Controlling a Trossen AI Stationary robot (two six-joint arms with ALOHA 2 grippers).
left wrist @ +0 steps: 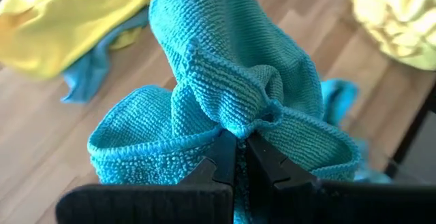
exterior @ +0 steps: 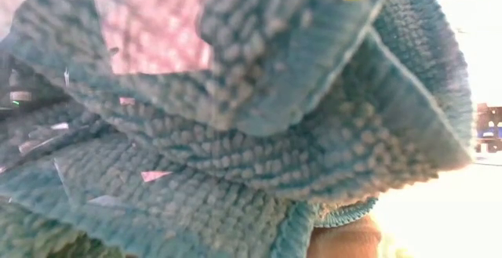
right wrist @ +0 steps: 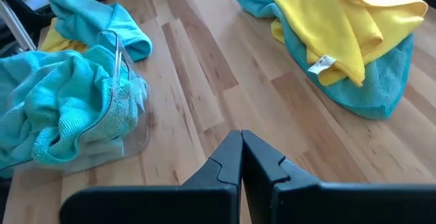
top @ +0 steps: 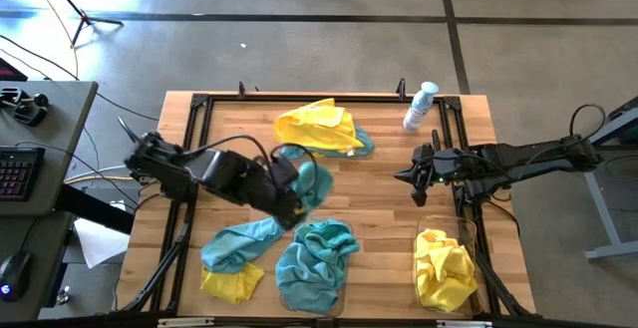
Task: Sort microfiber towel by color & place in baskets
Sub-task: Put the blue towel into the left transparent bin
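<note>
- The left tool (left wrist: 237, 157) is pinched tight on a teal towel (left wrist: 238, 81), above the tabletop (top: 389, 203).
- One clear basket (top: 344, 286) holds teal towels.
- The other basket (top: 420, 230) holds a yellow towel (top: 444, 268).
- The right tool (right wrist: 242, 157) is closed and holds nothing.

High view straight down; low view smothered by teal towel (exterior: 235, 132); 2 wrist views close to tabletop.
</note>
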